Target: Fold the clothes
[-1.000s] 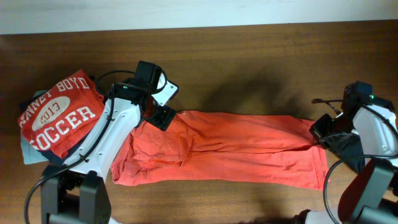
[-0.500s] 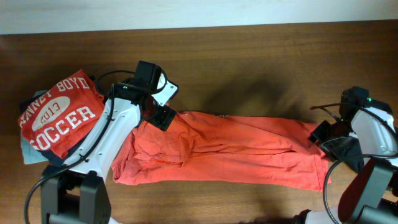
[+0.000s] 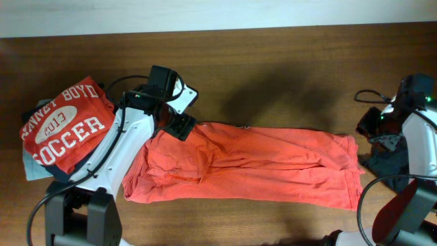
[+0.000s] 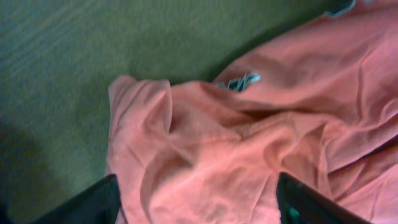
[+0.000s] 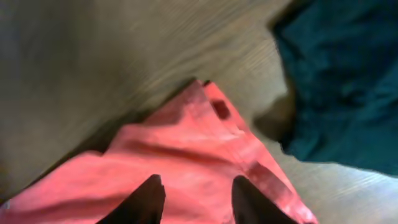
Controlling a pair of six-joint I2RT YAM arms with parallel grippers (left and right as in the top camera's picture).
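Orange-red shirt [image 3: 246, 164] lies stretched across the worktop [image 3: 273, 68], the left pincer [image 4: 196, 193] gaping over its bunched end and the right pincer [image 5: 198, 196] parted above its opposite corner; each, I reckon, should pinch an edge squarely before folding.

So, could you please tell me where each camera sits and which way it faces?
Overhead: fixed above the table, looking straight down on the orange-red shirt and SOCCER tee; left arm and right arm show.
Left wrist: on the left arm, facing down at the shirt's bunched end; left gripper open at bottom.
Right wrist: on the right arm, facing down at the shirt's corner and a dark garment; right gripper open.
Shared: the shirt in all three; the dark garment in overhead and right wrist.
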